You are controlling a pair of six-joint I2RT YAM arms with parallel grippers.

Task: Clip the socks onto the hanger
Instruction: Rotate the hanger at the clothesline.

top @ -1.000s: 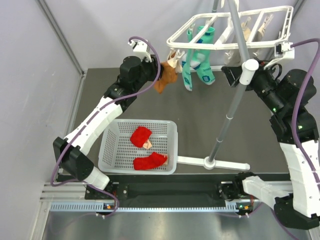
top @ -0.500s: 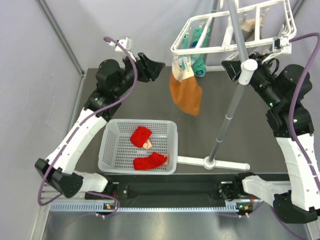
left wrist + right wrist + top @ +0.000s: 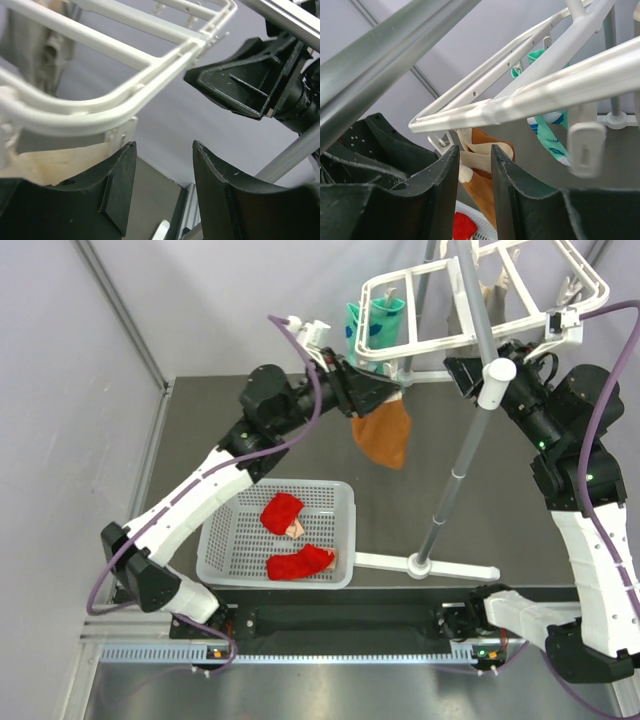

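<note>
Top external: red socks (image 3: 283, 512) in basket (image 3: 290, 484) look soft, light; pinch cuff. L gripper (image 3: 164, 147) half open, R gripper (image 3: 474, 150) barely open, both empty

On my right wrist feed, my right gripper (image 3: 473, 150) shows its dark fingers (image 3: 410, 200) a narrow gap apart, with nothing between them. A grey metal pole (image 3: 395, 50) slants from nine o'clock up to twelve. The white plastic hanger frame (image 3: 545, 92) crosses from centre toward two o'clock. A mint-green sock with white patches (image 3: 547, 137) hangs below it at three o'clock. An orange-brown sock (image 3: 480, 190) hangs at six, beyond the fingers.
</note>
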